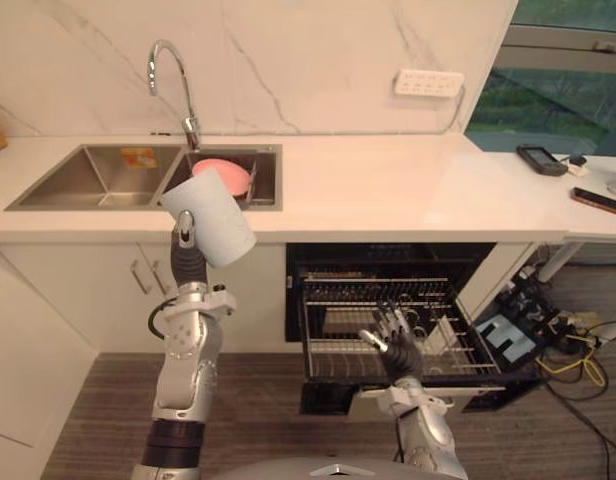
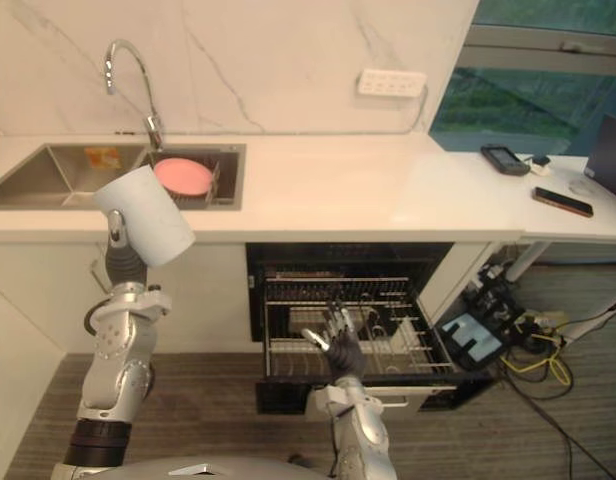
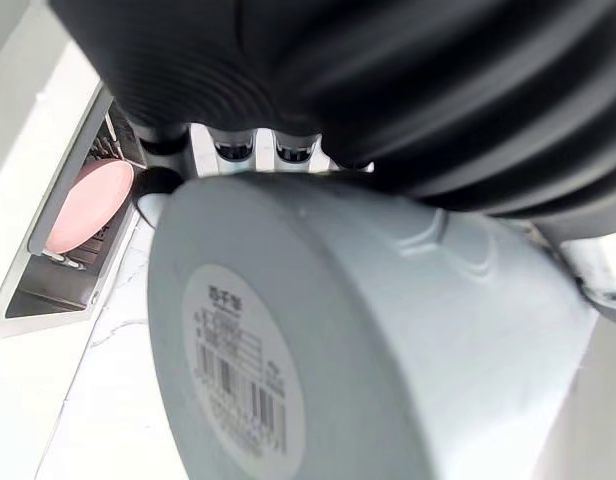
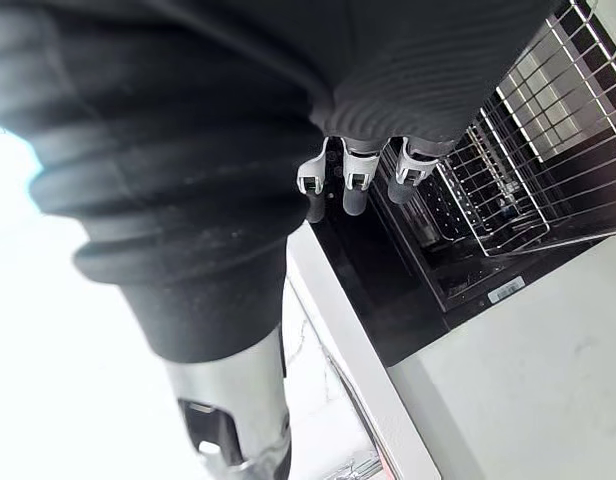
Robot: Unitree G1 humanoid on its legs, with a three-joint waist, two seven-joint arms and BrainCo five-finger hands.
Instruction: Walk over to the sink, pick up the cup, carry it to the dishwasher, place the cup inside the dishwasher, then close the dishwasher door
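- step in hand: the carry from the sink (image 1: 98, 180) to the dishwasher (image 1: 388, 255). the pick-up reads as complete; placing and door closing are not yet done.
- cup (image 1: 210, 215): pale, lifted clear of the bench (image 1: 388, 185), in the air in front of the bench edge just below the sink. it is tilted, and its labelled base faces the left wrist camera.
- left robot hand (image 1: 186, 232): closed round the cup, which lies against the palm.
- right robot hand (image 1: 396, 340): empty, fingers spread wide, hovering over the pulled-out rack (image 1: 328, 300).
- dishwasher: stands open to the robot's right of the cup, with the rack drawn out over the lowered dishwasher door (image 1: 323, 398).
- a pink dish (image 1: 226, 175) sits in the sink basin beside the faucet (image 1: 173, 75); it is not part of the task.
- next move, as judged: carry the cup rightward and downward to a free part of the rack, then release it.
- caution: the right robot hand occupies the space above the rack and likely needs to clear the path first.
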